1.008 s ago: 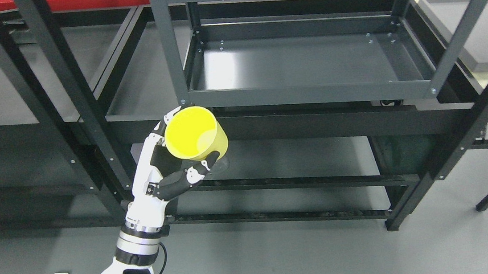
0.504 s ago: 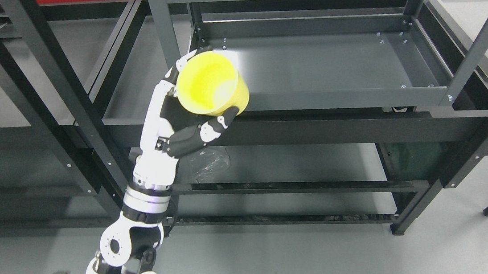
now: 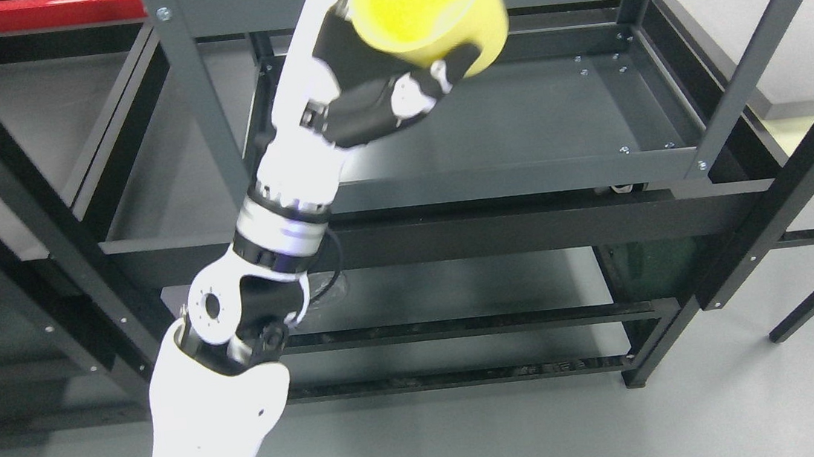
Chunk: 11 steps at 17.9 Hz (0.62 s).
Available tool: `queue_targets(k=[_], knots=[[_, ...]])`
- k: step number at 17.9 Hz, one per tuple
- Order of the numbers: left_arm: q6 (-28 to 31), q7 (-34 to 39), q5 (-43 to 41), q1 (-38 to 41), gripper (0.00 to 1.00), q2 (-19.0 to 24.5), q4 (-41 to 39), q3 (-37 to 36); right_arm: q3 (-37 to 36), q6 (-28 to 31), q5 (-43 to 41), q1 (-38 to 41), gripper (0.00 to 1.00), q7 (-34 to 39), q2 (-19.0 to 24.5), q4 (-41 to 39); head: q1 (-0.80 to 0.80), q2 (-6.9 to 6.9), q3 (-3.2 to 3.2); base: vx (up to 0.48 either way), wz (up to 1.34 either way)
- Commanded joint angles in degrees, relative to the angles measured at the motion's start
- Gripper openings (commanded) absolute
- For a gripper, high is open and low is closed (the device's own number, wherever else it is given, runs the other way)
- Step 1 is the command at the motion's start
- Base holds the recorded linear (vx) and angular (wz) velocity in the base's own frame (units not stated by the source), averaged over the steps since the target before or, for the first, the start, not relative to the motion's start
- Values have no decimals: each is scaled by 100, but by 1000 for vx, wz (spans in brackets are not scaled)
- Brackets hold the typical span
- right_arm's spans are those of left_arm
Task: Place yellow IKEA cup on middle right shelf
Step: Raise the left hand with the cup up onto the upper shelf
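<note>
Red beam (image 3: 28, 13), grey floor (image 3: 472, 439)

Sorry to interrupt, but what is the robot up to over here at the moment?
The robot's left hand grips a yellow cup, tilted with its opening towards the camera, up in front of the grey metal rack. The cup hangs in the air above the rack's tray-like shelf and has not been set down. The right arm is out of view.

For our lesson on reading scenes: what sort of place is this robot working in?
Probably a lab or workshop test area: bare dark metal shelving racks, a plain grey floor, and a robot's left hand lifting a yellow cup.
</note>
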Motion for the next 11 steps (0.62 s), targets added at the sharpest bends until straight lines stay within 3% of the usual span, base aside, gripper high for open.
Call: queue_targets(k=[1, 4, 7, 11], knots=[[1010, 671, 651, -1570, 0, 100, 277, -413, 97, 5, -141, 80, 99, 5, -100, 0, 0, 0, 0, 128, -128], [2241, 989, 784, -2143, 0, 100, 979, 9, 97, 5, -141, 80, 99, 5, -100, 0, 0, -1, 0, 146, -73], [3059, 1122, 1152, -2557, 0, 100, 1647, 283, 97, 5, -141, 80, 99, 5, -100, 0, 0, 0, 0, 182, -18], [3405, 1113, 1189, -2927, 0, 100, 2886, 371, 97, 5, -141, 80, 99, 5, -100, 0, 0, -2, 0, 202, -3]])
